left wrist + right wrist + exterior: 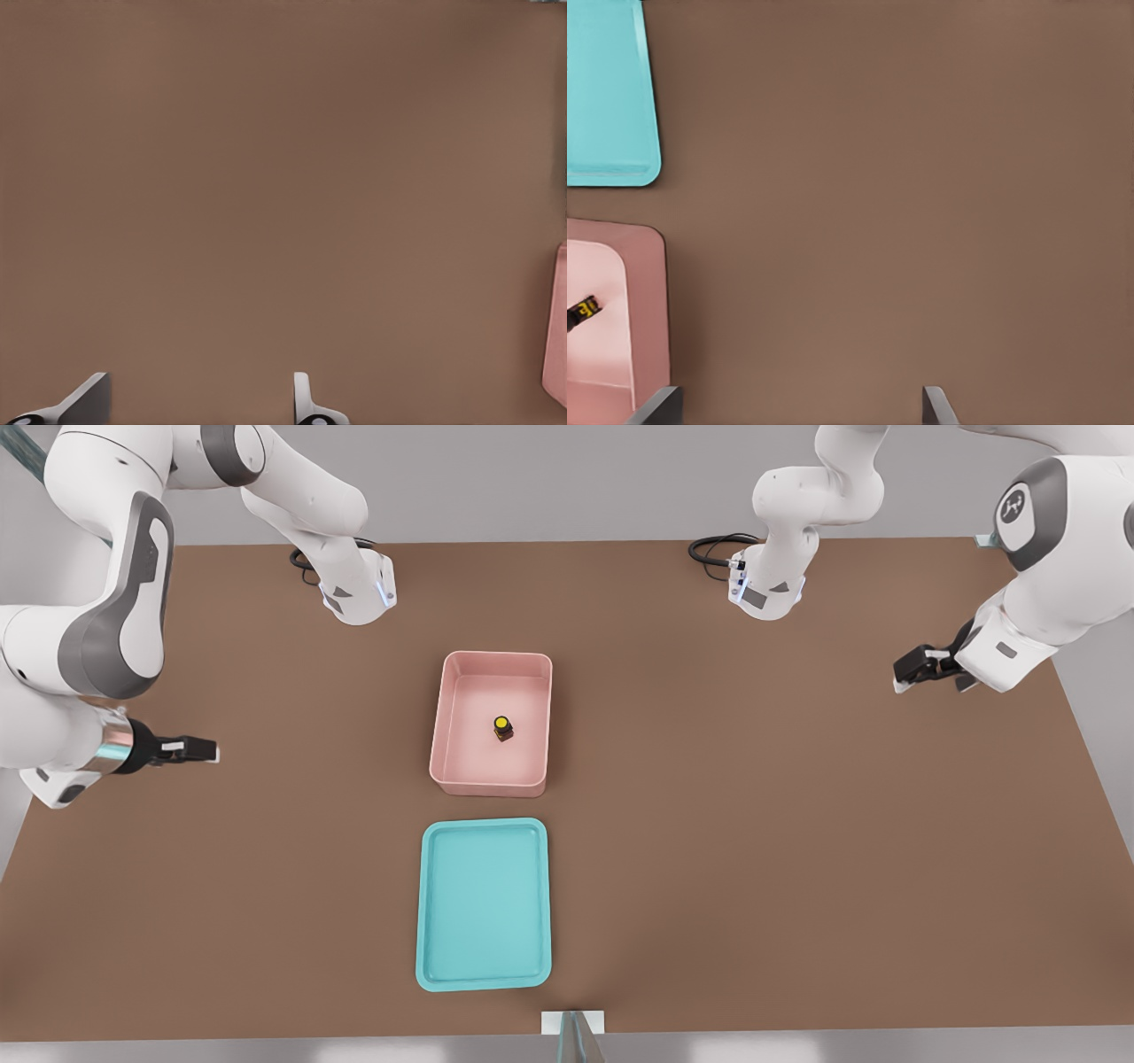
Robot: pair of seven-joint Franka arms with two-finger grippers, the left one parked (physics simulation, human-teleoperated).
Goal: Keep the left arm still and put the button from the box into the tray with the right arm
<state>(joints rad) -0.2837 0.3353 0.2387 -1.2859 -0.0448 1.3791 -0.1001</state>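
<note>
step: reach not started yet | tiny yellow-capped button (502, 728) sitting inside pale pink plastic box (446, 726) | black two-finger gripper (921, 666) hanging well off the box, fingers apart | next: getting over the box, dropping onto the button

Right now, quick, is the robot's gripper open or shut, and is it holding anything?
Right arm's gripper: fingers open, holding nothing, over the table beside the box.

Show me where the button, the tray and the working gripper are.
button (502, 726), front view, on its yellow cap.
tray (483, 903), front view, on its bare teal floor.
gripper (802, 409), right wrist view, midway between its open fingertips.
</note>
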